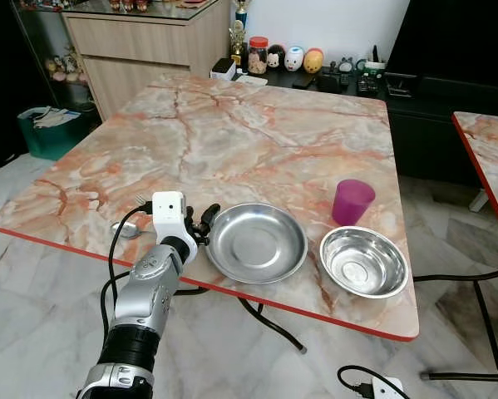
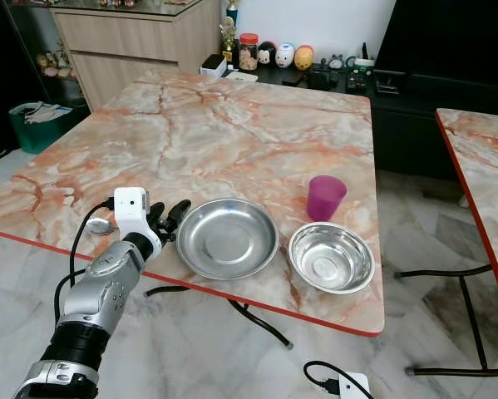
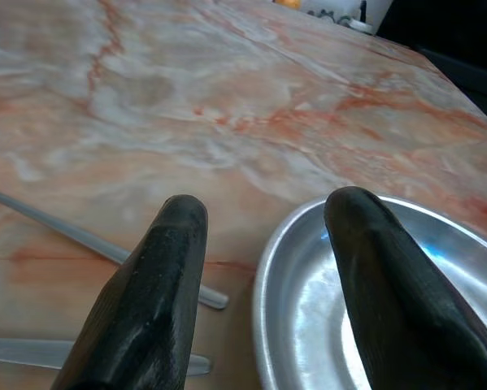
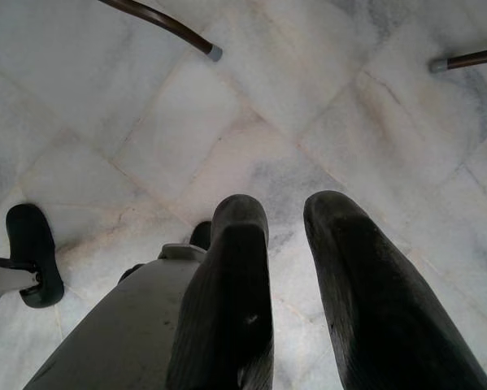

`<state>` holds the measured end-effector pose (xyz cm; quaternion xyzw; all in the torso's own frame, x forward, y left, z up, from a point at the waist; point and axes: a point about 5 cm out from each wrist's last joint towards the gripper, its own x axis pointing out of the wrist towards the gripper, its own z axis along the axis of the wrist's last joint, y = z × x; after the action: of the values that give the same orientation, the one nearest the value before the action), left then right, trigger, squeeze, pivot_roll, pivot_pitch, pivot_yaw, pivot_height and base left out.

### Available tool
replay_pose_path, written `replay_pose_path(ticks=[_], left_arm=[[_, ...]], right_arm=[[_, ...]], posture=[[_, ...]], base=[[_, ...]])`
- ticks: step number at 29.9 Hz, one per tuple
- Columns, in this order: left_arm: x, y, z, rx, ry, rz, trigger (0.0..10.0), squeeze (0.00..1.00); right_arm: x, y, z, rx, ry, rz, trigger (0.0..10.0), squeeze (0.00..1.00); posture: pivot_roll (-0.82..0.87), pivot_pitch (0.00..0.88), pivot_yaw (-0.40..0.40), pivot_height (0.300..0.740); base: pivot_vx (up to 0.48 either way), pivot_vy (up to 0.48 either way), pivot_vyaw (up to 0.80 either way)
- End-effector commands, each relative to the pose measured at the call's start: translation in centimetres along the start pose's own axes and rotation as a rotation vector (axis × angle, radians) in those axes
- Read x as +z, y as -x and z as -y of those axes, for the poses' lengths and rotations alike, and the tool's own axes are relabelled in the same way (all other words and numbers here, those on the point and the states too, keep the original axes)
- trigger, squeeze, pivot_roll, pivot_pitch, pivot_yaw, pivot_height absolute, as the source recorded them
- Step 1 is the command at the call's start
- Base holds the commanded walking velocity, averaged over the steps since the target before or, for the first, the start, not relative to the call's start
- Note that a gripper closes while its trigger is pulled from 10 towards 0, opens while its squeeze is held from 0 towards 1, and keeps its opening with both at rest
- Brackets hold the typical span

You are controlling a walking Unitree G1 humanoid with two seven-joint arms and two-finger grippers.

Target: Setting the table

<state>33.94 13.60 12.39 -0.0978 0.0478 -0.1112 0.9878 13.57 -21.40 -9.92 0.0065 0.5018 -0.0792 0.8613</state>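
1. I've got my left gripper low over the near edge of the marble counter, jaws spread with nothing between them.
2. In the left wrist view one black finger sits over bare marble and the other finger over the rim of the steel plate; I can't tell if it touches the rim.
3. The plate lies flat near the front edge, just right of my left gripper.
4. Left of the jaws, cutlery lies on the marble: a spoon with its bowl by the wrist camera, and fork tines poking out behind it. The wrist view shows two slim metal handles lying near the left finger.
5. Right of the plate sits a steel bowl, close beside it but apart.
6. A purple plastic cup stands upright just behind the bowl.
7. My right gripper hangs down at my side over the white marble floor, jaws slightly parted, gripping nothing.
8. Beyond the counter, a low dark cabinet carries a row of small figurines and a jar.
9. A teal bin stands on the floor off to the left.
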Motion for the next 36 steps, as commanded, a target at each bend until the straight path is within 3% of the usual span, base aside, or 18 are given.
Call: replay_pose_path(ticks=[1, 12, 23, 36], left_arm=[[-0.4, 0.4, -0.4, 0.009, -0.028, -0.002, 10.0, 0.00], [-0.1, 0.4, 0.1, -0.014, -0.038, 0.041, 10.0, 0.00], [0.2, 0.4, 0.6, -0.045, -0.016, 0.056, 10.0, 0.00], [0.3, 0.4, 1.5, -0.096, -0.029, 0.070, 10.0, 0.00]], right_arm=[[0.0, 0.0, 0.1, -0.005, -0.013, 0.002, 10.0, 0.00], [0.0, 0.0, 0.1, 0.003, 0.039, -0.001, 10.0, 0.00], [0.0, 0.0, 0.0, 0.012, -0.034, 0.008, 10.0, 0.00], [0.1, 0.0, 0.0, 0.011, -0.007, 0.011, 10.0, 0.00]], posture=[[0.12, 0.000, -0.045, 0.740], [0.13, 0.000, -0.048, 0.740], [0.13, 0.000, -0.047, 0.740], [0.13, 0.000, -0.045, 0.727]], base=[[0.000, 0.000, 0.00], [0.000, 0.298, -0.22], [0.000, 0.087, -0.09], [0.000, 0.100, -0.12]])
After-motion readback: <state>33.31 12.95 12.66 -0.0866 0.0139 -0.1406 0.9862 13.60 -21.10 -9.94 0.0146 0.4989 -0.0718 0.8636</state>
